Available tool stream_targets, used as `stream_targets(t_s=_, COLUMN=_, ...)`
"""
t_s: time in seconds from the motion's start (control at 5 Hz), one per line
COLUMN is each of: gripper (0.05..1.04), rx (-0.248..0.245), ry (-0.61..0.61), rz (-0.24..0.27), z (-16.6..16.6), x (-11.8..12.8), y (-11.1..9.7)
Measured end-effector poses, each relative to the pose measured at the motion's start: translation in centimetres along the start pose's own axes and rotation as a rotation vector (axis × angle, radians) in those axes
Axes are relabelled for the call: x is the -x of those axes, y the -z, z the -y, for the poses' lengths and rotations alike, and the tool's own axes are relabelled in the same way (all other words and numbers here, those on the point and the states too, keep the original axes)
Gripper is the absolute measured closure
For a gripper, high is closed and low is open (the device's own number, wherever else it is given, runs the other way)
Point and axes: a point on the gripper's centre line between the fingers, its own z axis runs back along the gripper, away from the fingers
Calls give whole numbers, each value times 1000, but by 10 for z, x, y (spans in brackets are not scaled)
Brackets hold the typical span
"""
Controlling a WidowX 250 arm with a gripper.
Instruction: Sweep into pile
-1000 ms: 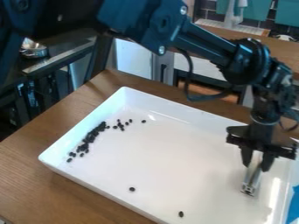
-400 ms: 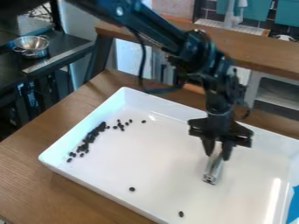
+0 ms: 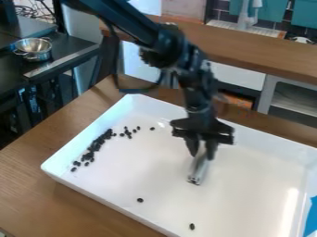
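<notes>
Here, dark bits [image 3: 94,147] mostly well left of the gripper [image 3: 202,155], silver bar [image 3: 198,172] clamped in it

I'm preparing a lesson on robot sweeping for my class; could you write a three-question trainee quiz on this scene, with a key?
1. True or false: the gripper is empty.
2. Where in the white tray do most of the small dark pieces lie, as the camera sees it?
A) along the right wall
B) near the left wall
C) in the middle
3. Fill in the number: toward the tray's near edge, well away from the main cluster, lie ___ stray pieces.

Key: 1. False, it holds a metal tool; 2. B; 3. two.
</notes>
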Motion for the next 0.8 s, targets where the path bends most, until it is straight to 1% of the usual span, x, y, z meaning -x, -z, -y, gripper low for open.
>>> stream_targets(t_s=0.4, gripper=736, rx=8, ry=-77, rz=33, z=-53, x=-12, y=-8)
stream_targets(t_s=0.8, gripper=736, rx=-7, ry=-134, rz=70, z=-104, x=-20, y=-14)
